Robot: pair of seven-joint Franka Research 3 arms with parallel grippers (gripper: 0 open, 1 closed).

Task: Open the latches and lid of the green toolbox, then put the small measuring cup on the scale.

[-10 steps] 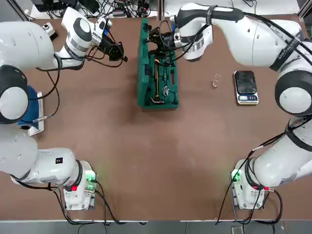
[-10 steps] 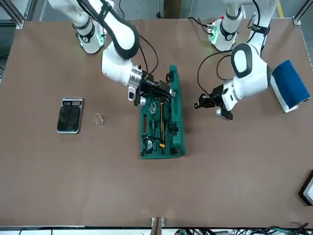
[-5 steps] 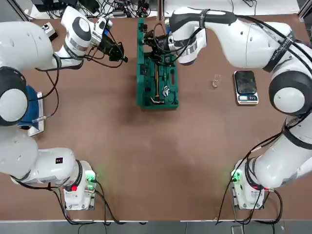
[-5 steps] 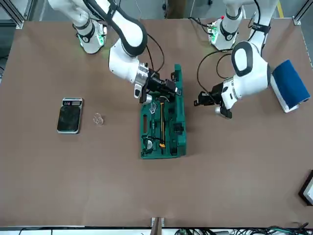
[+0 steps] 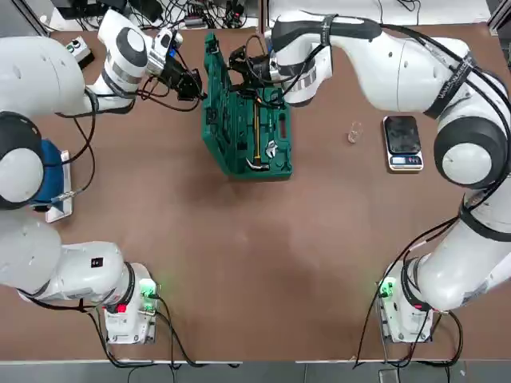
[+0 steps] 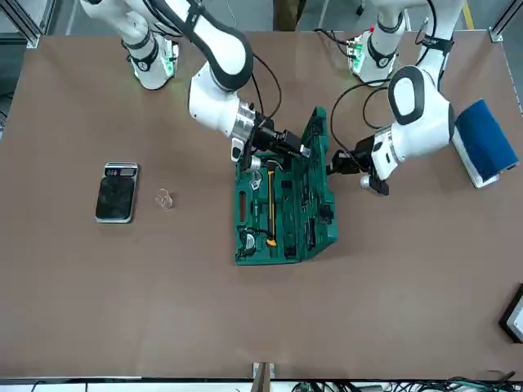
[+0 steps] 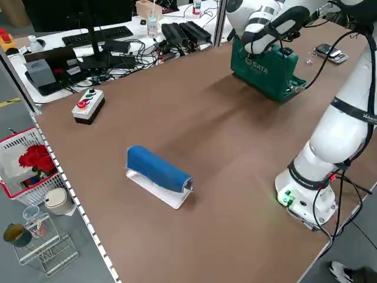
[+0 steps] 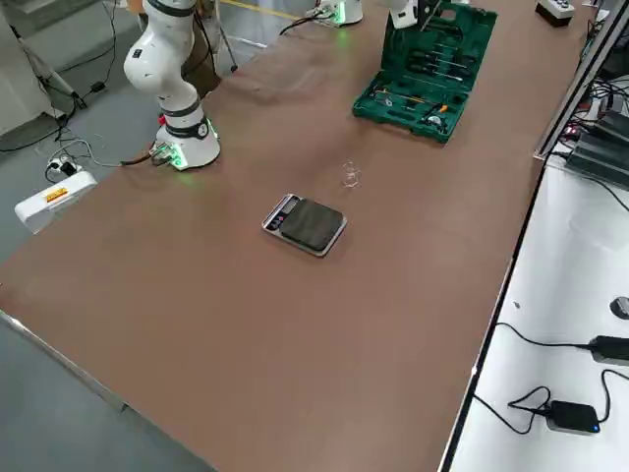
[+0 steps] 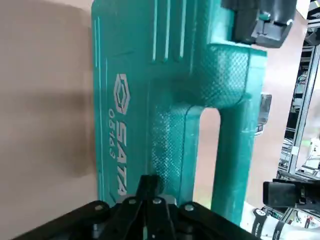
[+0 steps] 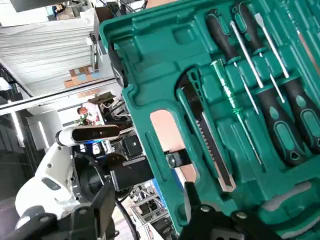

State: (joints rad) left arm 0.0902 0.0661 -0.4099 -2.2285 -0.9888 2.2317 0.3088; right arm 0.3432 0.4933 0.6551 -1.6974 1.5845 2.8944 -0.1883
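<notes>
- Green lid (image 9: 135, 65) is tilted open, right by the left gripper (image 9: 150, 185), fingers together
- toolbox (image 5: 267, 155) sits around the right gripper (image 10: 145, 194), fingers apart
- measuring cup (image 5: 355, 132)'s off to that gripper's right, scale (image 5: 403, 142) further out

In the overhead view's upper middle, the toolbox (image 5: 231, 120) is matt moulded plastic. Toward the upper right, the scale (image 5: 402, 136) has a smooth, glossy dark top; the measuring cup (image 5: 354, 132) looks like clear plastic
</notes>
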